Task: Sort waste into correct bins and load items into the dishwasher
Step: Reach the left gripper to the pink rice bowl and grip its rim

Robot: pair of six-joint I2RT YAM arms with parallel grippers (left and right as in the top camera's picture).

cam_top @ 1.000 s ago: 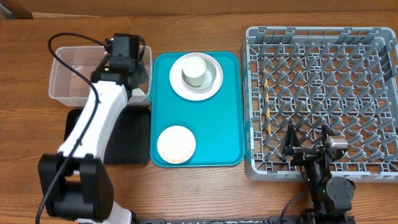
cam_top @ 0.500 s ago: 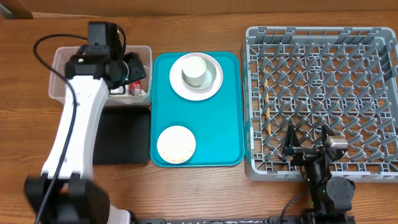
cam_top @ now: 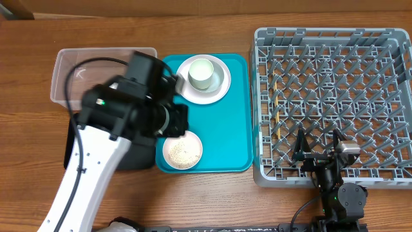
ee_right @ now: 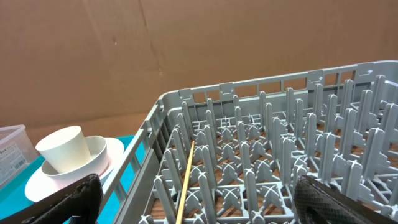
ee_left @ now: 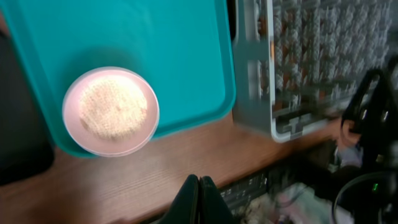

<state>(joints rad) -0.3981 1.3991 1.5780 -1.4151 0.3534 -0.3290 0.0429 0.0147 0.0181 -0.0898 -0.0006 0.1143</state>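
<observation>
My left gripper (ee_left: 199,188) is shut on nothing and hangs high over the teal tray. In the overhead view its arm (cam_top: 138,116) covers the left rim of the teal tray (cam_top: 225,129). A pale pink bowl (cam_top: 182,149) with white rice grains (ee_left: 113,109) sits at the tray's front left. At the tray's back, a white cup (cam_top: 201,73) stands in a pale grey bowl (ee_right: 93,155) on a round plate (cam_top: 193,96). The grey dish rack (cam_top: 331,96) fills the right side. My right gripper (cam_top: 318,151) stands open over its front edge.
The clear tub (cam_top: 71,77) sits at the back left, partly behind my left arm. In front of it lies the black tray (cam_top: 138,158), mostly covered by the arm. A thin yellow stick (ee_right: 186,180) lies among the rack's pegs on its left side.
My left arm has swung from over the clear tub, where a red wrapper showed below it, to the teal tray's left edge, and its jaws have shut. The right arm has not moved.
</observation>
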